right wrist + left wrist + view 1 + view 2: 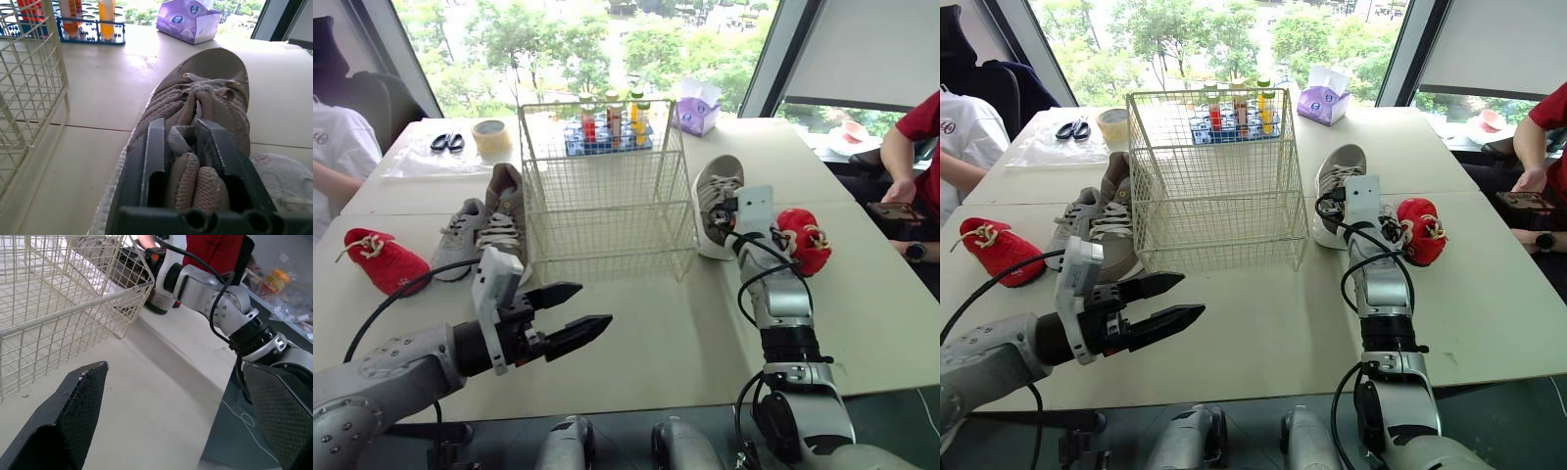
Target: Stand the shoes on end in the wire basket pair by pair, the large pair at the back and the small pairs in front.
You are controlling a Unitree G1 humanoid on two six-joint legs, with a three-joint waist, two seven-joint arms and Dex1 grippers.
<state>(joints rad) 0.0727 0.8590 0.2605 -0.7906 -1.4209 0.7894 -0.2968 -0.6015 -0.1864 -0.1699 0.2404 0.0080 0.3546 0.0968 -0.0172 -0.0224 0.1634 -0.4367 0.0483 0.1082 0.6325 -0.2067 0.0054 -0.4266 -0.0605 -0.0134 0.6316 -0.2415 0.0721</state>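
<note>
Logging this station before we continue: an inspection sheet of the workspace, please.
Surface: beige table, no spills seen.
Job's things: wire basket empty; left large shoe, grey shoe, left red shoe beside it; right large shoe, right red shoe opposite.
Clutter: scissors, tape roll, tube rack, tissue box behind.
Grippers: left gripper open over table; right gripper shut on right large shoe.
Cables: black cables along both arms.
Surroundings: people seated both sides.

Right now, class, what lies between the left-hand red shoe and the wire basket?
In the left eye view, two sneakers: a small light grey sneaker nearer the red shoe, a large taupe sneaker beside the wire basket.
</note>
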